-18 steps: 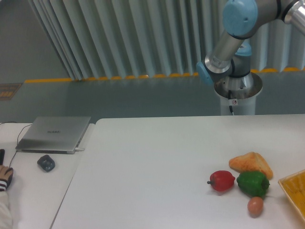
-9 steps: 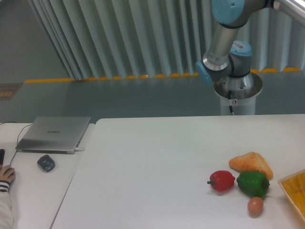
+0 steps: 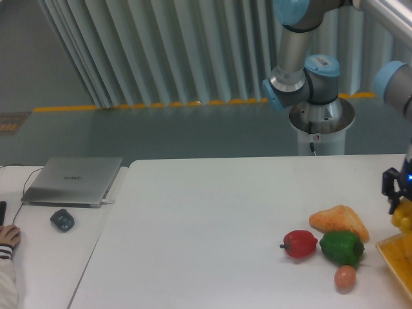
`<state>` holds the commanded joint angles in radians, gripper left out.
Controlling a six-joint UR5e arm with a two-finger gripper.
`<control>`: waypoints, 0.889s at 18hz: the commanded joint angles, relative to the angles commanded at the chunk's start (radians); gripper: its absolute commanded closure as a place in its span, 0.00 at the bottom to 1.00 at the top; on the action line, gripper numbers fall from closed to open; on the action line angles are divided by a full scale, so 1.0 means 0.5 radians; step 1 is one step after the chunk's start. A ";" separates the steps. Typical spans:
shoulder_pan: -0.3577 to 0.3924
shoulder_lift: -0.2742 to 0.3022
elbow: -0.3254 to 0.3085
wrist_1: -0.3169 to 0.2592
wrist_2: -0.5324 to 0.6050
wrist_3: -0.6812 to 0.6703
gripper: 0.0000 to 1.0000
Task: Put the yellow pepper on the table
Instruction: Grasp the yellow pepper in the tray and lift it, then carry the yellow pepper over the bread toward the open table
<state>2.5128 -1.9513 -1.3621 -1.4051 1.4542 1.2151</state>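
Small glossy bright-yellow toy pepper (image 3: 403, 215) at the far right edge of the frame, held up off the surface, partly cut off by the frame edge. Gripped from above by the black two-finger gripper (image 3: 400, 205), fingers closed around its top, with a small blue light showing on the gripper body. Hanging just above the far edge of the flat yellow tray (image 3: 397, 258), which sits at the right edge of the large plain white tabletop (image 3: 212, 238).

Left of the tray, near the right edge of the tabletop, a tight cluster: orange-tan wedge-shaped bread-like item (image 3: 338, 222) farthest back, glossy green toy pepper (image 3: 342, 248) touching its front side, glossy red toy pepper (image 3: 299, 244) just beside the green one on its left, small brownish egg (image 3: 345, 278) just in front of the green pepper. All well apart from the yellow pepper except for the bread, which lies near it.

Beyond the far edge of the tabletop, silver robot base (image 3: 320, 125) with light-blue joints. On the adjoining white desk (image 3: 45, 257) at left, closed grey laptop (image 3: 73, 180), small dark mouse (image 3: 62, 219) in front of it, and a person's hand (image 3: 8, 237) at the frame's left edge.
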 joint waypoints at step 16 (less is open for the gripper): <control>-0.387 0.154 -0.292 -0.135 0.012 -0.162 0.59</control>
<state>2.3195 -1.8745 -1.5079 -1.4726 1.4603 1.1339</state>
